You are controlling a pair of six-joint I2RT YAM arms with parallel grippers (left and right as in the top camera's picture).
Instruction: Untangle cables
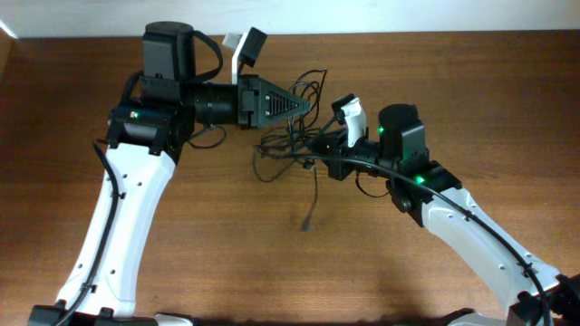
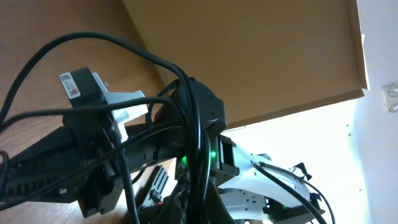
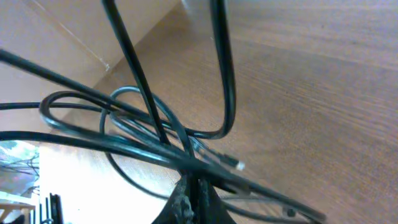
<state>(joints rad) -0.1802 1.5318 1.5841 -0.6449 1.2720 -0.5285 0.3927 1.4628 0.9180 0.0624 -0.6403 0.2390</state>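
Observation:
The cables (image 1: 288, 136) are a tangle of thin black cords lifted between my two grippers at the middle of the table. My left gripper (image 1: 306, 106) reaches in from the left and is shut on strands at the top of the tangle. In the left wrist view its fingers (image 2: 199, 196) pinch cords (image 2: 112, 40) that arc upward. My right gripper (image 1: 314, 147) comes in from the right and is shut on the lower strands. In the right wrist view its fingers (image 3: 196, 199) clamp crossing cords (image 3: 227, 93), with a small plug (image 3: 239, 165) just beyond. One loose end (image 1: 308, 220) hangs down toward the table.
The brown wooden table (image 1: 227, 244) ends at a far edge (image 1: 408, 33) just behind the grippers, with a white surface beyond. The two arms are close together. My right arm's black wrist (image 2: 62, 162) fills the left of the left wrist view.

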